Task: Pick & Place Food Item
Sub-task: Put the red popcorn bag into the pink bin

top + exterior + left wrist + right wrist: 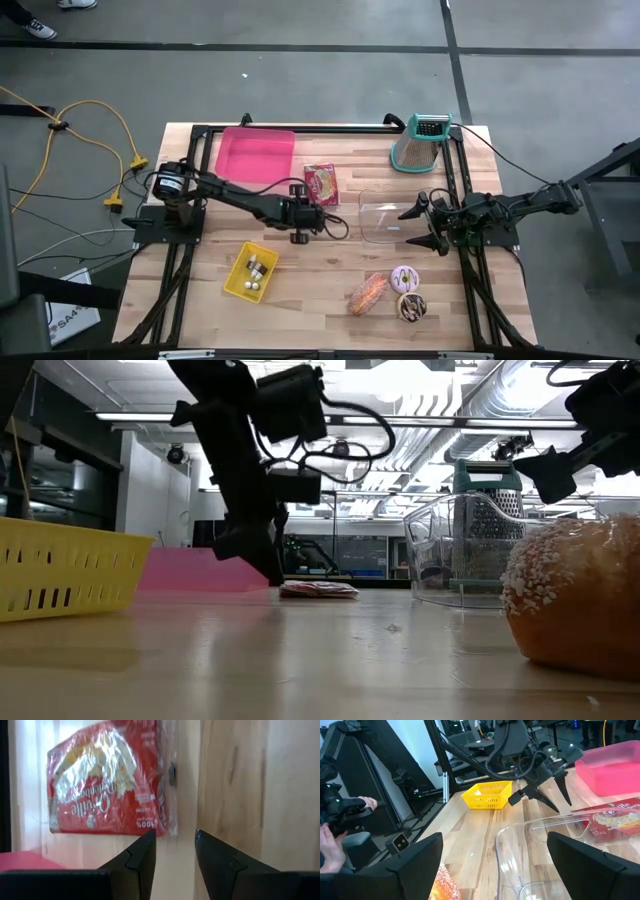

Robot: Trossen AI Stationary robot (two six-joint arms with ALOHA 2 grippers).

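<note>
Wooden planks of the table [330, 262] are being shown from above. At lower centre, a pastry [367, 292] and two donuts [406, 279] are lying. At centre, the left gripper [322, 212] is being held partly parted, empty, just below the red snack packet [321, 184]. At right, the right gripper [421, 226] is being kept spread wide beside a clear container [380, 222].

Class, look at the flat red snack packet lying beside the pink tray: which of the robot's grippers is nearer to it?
Left. The left gripper hangs just short of the flat red snack packet, empty, jaws apart. The right gripper hangs farther off, over the clear plastic container.
</note>
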